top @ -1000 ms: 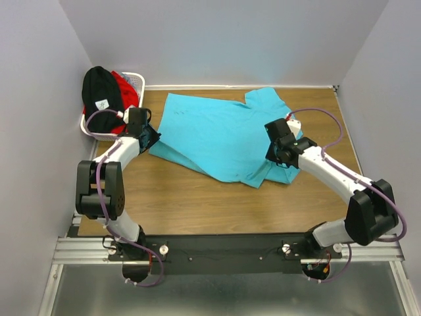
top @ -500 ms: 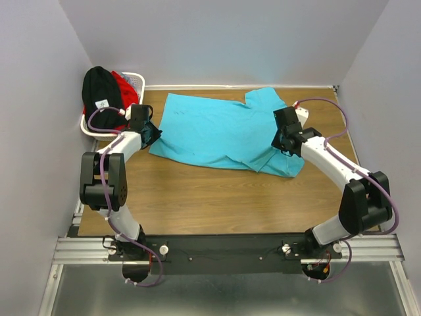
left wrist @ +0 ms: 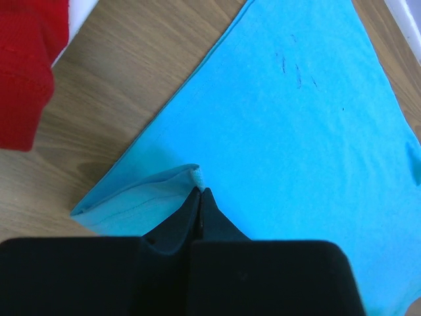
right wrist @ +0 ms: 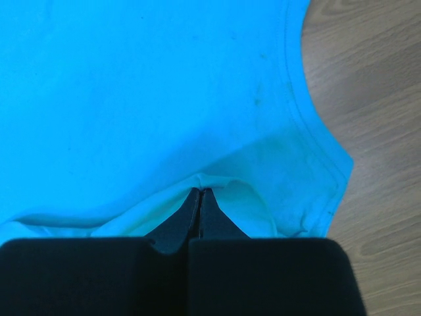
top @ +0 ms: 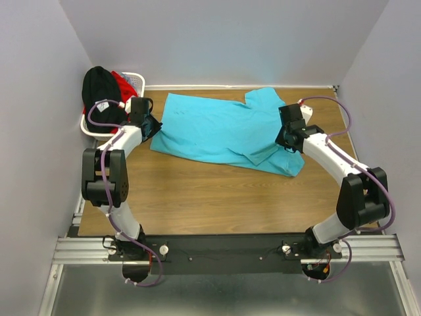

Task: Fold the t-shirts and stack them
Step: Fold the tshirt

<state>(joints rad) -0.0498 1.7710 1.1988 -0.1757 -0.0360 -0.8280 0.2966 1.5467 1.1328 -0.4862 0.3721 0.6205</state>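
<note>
Turquoise shirt (top: 223,131) on table (top: 217,197), near side lifted, fold well under way (looks messy). Left gripper (left wrist: 199,191) pinches its left edge, right gripper (right wrist: 199,192) pinches right edge. Black shirt (top: 99,89), red shirt (top: 125,89) lie in basket (top: 138,78), not folded. No stack yet.

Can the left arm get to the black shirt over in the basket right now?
Probably not yet. The left gripper is close to the basket holding the black t-shirt, but its jaws are shut on the turquoise t-shirt's edge; it must let go first.
</note>
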